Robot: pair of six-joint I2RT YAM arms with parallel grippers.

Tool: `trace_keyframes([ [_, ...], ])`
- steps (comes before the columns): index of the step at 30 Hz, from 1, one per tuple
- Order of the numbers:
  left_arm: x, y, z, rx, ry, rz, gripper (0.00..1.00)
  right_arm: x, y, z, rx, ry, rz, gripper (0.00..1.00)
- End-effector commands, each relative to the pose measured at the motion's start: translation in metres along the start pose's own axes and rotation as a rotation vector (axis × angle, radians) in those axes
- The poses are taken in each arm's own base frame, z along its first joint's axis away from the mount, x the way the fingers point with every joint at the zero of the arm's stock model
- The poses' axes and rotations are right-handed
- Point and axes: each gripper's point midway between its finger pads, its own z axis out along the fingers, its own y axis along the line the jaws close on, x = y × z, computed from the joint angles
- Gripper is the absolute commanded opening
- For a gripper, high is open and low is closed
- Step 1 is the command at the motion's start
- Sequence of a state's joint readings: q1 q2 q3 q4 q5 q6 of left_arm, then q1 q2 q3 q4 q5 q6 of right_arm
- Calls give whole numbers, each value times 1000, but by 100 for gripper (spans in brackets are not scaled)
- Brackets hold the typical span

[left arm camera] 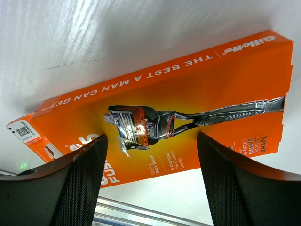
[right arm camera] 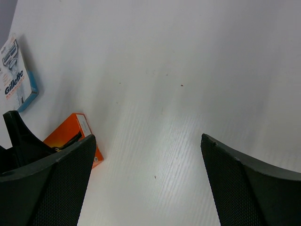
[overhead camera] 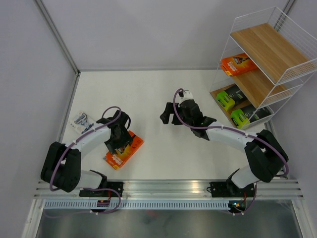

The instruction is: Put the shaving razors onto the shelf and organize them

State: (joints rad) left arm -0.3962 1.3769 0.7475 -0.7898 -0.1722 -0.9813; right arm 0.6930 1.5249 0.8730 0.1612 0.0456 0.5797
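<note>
My left tool (left arm camera: 151, 137) hung spread wide over the orange razor pack (left arm camera: 197, 89) on the tabletop (left arm camera: 94, 33), and my right tool (right arm camera: 148, 138) stood spread too.

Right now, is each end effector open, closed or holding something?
Left end effector: open over the orange razor pack, not gripping it.
Right end effector: open, empty.

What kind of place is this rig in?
Likely a lab test cell staged as a shop-stocking mock-up: white table boxed in by plain grey panels, a wire-and-wood display shelf, and retail packs like the orange Gillette razor pack.
</note>
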Motion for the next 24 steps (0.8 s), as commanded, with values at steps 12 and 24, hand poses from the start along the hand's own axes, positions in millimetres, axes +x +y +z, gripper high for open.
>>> trace_keyframes([
  [12,28,-138,35,312,66,342,76,-79,-59,-87,272,-275,61,98],
  [24,98,-264,9,560,118,735,74,-70,-114,-154,512,-255,197,98],
])
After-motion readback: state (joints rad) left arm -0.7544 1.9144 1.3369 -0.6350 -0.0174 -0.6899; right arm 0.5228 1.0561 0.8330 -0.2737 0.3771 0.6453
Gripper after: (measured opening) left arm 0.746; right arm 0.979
